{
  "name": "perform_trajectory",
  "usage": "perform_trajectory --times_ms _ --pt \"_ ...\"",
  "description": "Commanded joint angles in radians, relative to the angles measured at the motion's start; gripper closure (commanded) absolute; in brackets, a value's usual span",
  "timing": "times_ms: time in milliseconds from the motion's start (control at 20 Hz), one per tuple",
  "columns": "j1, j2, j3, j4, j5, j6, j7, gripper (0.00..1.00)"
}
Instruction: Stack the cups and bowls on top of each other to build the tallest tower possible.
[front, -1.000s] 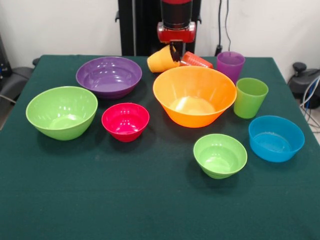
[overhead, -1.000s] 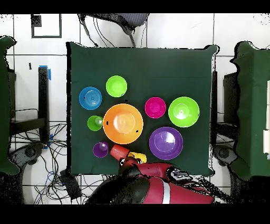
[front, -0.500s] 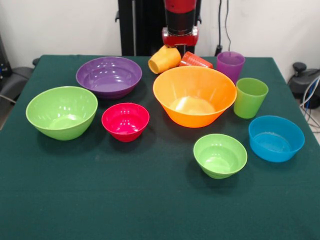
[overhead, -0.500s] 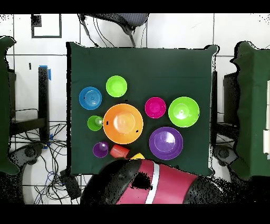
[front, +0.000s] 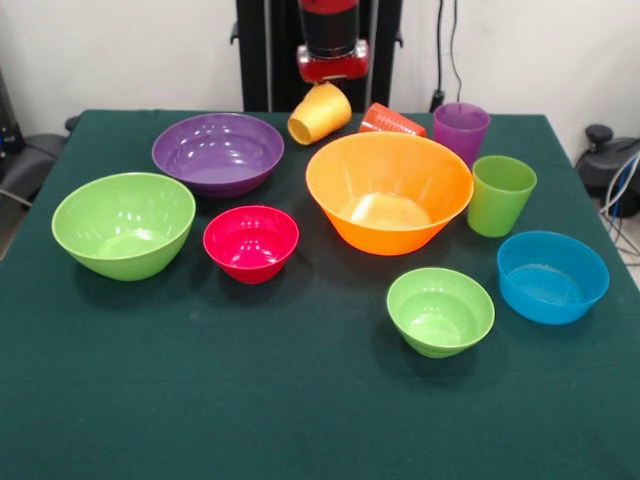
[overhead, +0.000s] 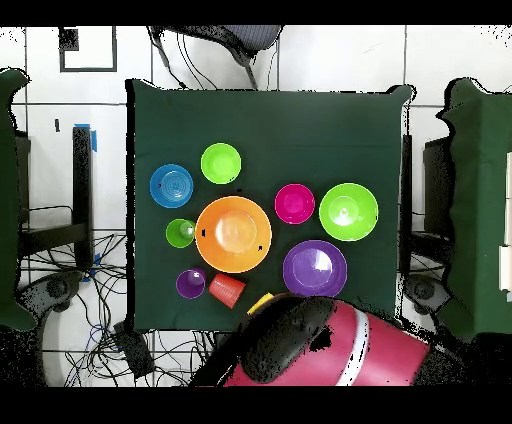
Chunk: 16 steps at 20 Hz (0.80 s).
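My gripper (front: 333, 86) hangs at the table's far edge, right over the base of a tilted yellow cup (front: 320, 112); whether it grips the cup does not show. An orange-red cup (front: 392, 120) lies on its side beside it. A purple cup (front: 461, 130) and a green cup (front: 501, 194) stand upright. The orange bowl (front: 389, 190) sits mid-table, with the purple bowl (front: 218, 152), big green bowl (front: 123, 222) and magenta bowl (front: 251, 242) to its left. The small green bowl (front: 440, 310) and blue bowl (front: 552, 275) are nearer. From overhead, the arm (overhead: 320, 350) hides the gripper.
The dark green table cloth (front: 300, 400) is bare in its nearest quarter. In the overhead view, cables lie on the floor (overhead: 90, 300) past the table's left side and a chair (overhead: 215, 40) stands at its top edge.
The gripper has shifted left and now sits over the yellow cup, which has tipped more upright. In the overhead view the arm has swung to the right. The bowls and other cups stayed put.
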Motion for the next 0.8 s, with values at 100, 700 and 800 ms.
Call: perform_trajectory --times_ms 100,700,800 --pt "-0.157 -0.004 0.21 -0.068 -0.099 0.088 -0.005 1.0" --pt "0.049 -0.064 0.081 -0.104 -0.088 -0.065 0.051 1.0" --pt "0.049 -0.088 0.085 -0.093 -0.097 -0.086 0.055 1.0"
